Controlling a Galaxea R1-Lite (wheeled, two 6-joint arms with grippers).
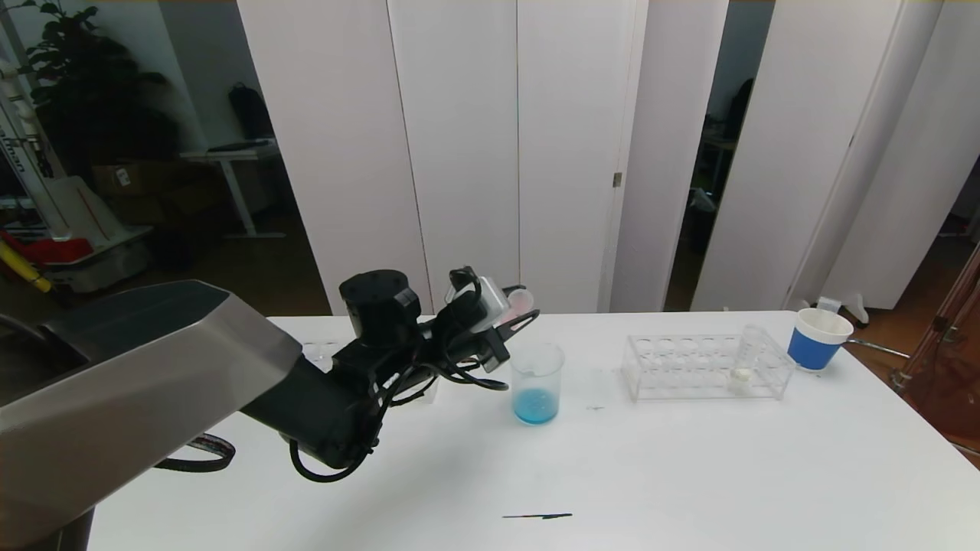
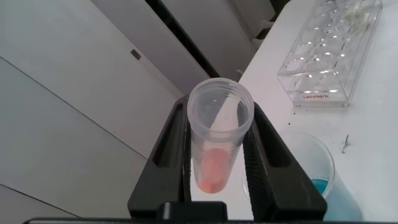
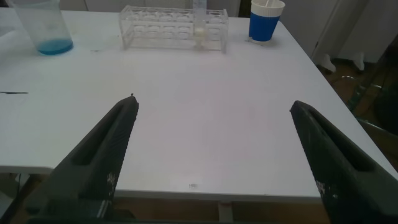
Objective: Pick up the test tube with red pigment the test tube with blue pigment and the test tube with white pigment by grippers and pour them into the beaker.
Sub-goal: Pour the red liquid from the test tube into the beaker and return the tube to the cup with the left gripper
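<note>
My left gripper [image 1: 527, 308] is shut on the test tube with red pigment [image 1: 520, 298], held tilted just above and behind the beaker's rim. In the left wrist view the tube [image 2: 219, 134] sits between the fingers, its open mouth towards the camera and the red blob at its bottom. The beaker [image 1: 537, 383] stands mid-table with blue liquid in it; it also shows in the left wrist view [image 2: 314, 180]. The test tube with white pigment [image 1: 746, 356] stands upright in the clear rack [image 1: 693, 367]. No tube with blue pigment shows. My right gripper [image 3: 211, 106] is open and empty by the table's front edge.
A white cup with a blue band [image 1: 818, 339] stands right of the rack, near the table's right edge. A thin dark mark [image 1: 536, 516] lies near the front edge. White partition panels stand behind the table.
</note>
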